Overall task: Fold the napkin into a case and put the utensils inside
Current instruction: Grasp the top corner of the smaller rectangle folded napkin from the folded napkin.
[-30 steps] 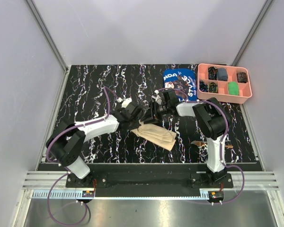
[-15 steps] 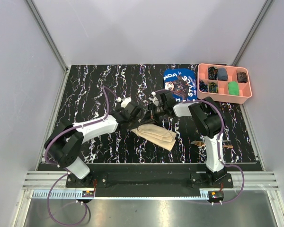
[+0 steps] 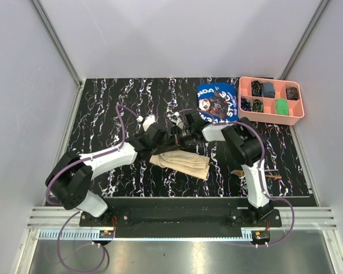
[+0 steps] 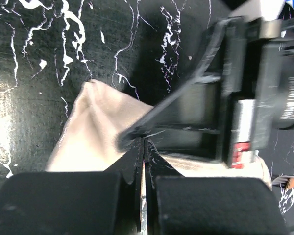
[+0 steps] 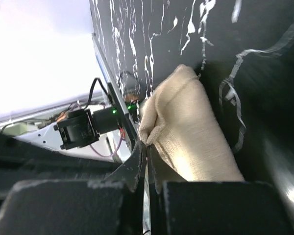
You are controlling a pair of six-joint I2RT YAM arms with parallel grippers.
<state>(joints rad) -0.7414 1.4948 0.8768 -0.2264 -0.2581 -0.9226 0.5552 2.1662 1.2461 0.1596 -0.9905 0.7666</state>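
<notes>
A: Black tabletop [image 3: 114, 103] w/ white veins, yes? What's round it?

B: Yep. Pale grey walls [image 3: 177, 34] on three sides and a metal rail [image 3: 177, 217] along the near edge. Pink tray [image 3: 271, 118] sits in the far right corner w/ small bits in its compartments. A blue printed cloth [image 3: 217, 101] lies just beside it, on its left.

A: And the napkin?

B: The napkin [image 3: 183, 162] is plain beige, folded into a layered strip. It lies approx mid-tabletop on the near half, running left to right.

A: Tools?

B: Both are at its left end, close together. The left tool [image 4: 141, 147] is closed, w/ nothing held btw its fingers. The right tool [image 5: 147, 144] is closed too, pinching a small raised fold of the napkin.

A: Anything else on there?

B: Two utensils, one brown and one grey, flat on the tabletop by the right arm. They're partly hidden behind that arm and well apart from the napkin.
</notes>
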